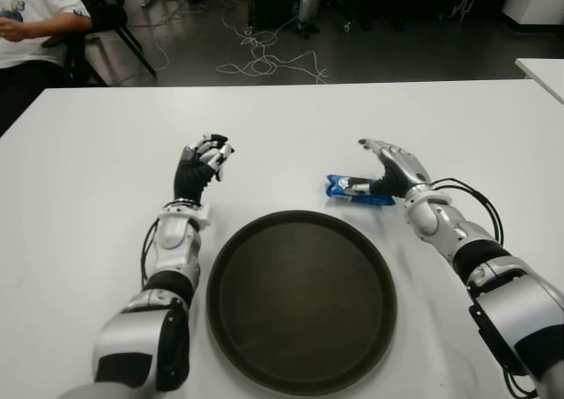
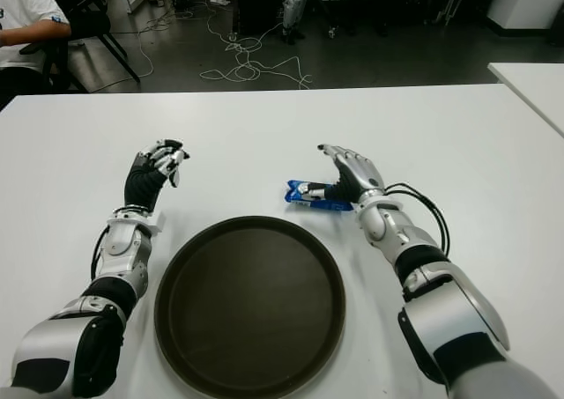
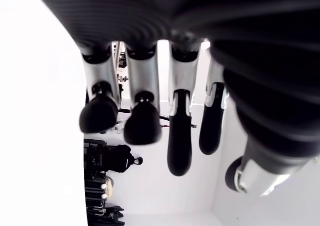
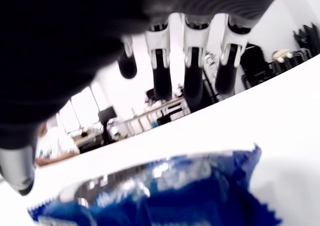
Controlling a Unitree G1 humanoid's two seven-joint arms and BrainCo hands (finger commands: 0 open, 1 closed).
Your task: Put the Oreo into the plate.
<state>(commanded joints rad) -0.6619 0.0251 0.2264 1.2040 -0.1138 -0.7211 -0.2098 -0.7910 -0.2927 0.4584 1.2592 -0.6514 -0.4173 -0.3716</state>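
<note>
A seated person [image 1: 31,20] shows beyond the far left corner of the smooth white table [image 1: 106,144], whose broad bare top leaves free room on every side. The left hand [image 1: 204,161] is raised left of the plate, its dark-tipped fingers loosely curled, holding nothing. The round, dark, matte plate [image 1: 300,383] with a low raised rim lies near the front edge, between the arms. Just beyond its far right rim lies the glossy blue Oreo packet [image 1: 357,190], crinkled and flat. The right hand [image 1: 394,166] is at the packet's right end, fingers spread above it, not closed.
</note>
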